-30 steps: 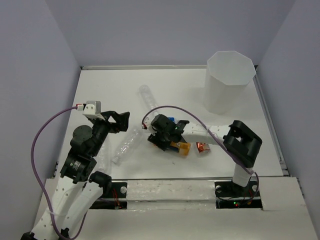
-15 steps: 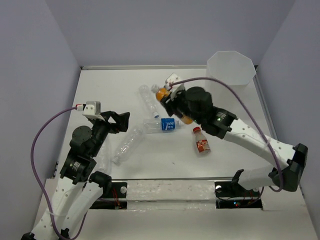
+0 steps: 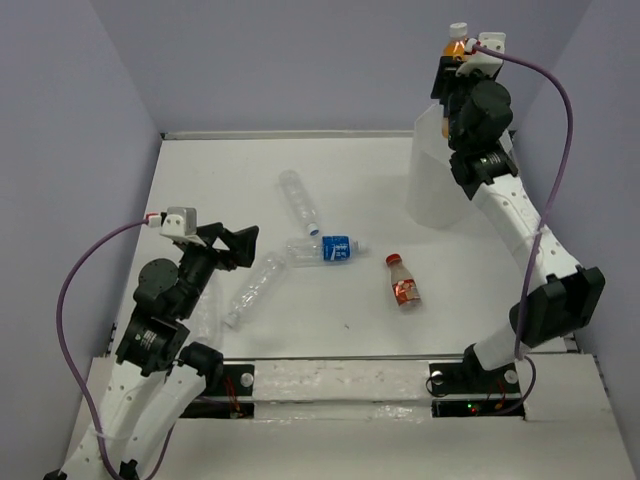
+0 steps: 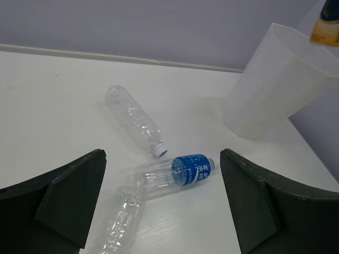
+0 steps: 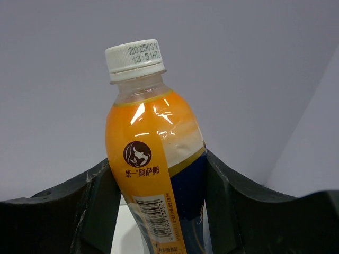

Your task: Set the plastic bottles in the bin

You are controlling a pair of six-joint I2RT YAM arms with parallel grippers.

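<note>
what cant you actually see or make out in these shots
- bin interior: top view, right arm covers most of its opening; left wrist view shows only the outer wall.
- orange bottle base: right wrist view, cut by bottom edge.
- red-labelled bottle print: top view, too small.

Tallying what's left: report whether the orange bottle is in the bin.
Out. The right gripper clamps the orange bottle, cap up, in the air above the bin.

Orange bottle (image 3: 456, 42) upright above bin (image 3: 430, 190) (white, translucent); five bottles (image 3: 335, 248) lying flat.
</note>
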